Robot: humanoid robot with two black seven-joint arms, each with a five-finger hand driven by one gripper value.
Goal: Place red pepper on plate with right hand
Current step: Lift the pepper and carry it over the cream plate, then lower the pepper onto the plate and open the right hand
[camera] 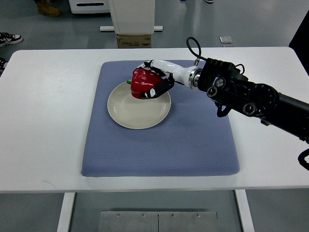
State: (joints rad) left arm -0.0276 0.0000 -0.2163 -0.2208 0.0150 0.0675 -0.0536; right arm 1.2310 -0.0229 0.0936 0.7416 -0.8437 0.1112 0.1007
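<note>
Red pepper (143, 79): being gripped by the right hand (155, 83), sitting over the far edge of the plate (137, 111); whether it is touching the plate or hanging just above it cannot be told from this steep view.

Nearest the camera, a metal panel (158, 221) with small screws is showing below the table edge, between two white legs.

Table (43, 121): white, lying across the whole width of the picture, its near edge running straight from left to right.

Mat (159, 150): blue-grey, cushion-like, lying on the middle of the table; its near half is lying bare.

Plate: round, cream, resting on the far left part of the mat. Its near portion is showing clear, while its far rim is being covered by the pepper and the fingers.

Right hand: black and white fingers (161, 88) are wrapping around the pepper from its right and near side, clasping it firmly. A short green stem is poking out at the pepper's left.

Right arm (251, 96): black, entering from the right edge, crossing the table toward the white wrist, with a black cable loop (192, 46) rising near the wrist.

Beyond the table, a cardboard box (133, 40) and a white stand (131, 17) are standing on the grey floor; shoes (10, 38) are lying at far left.
</note>
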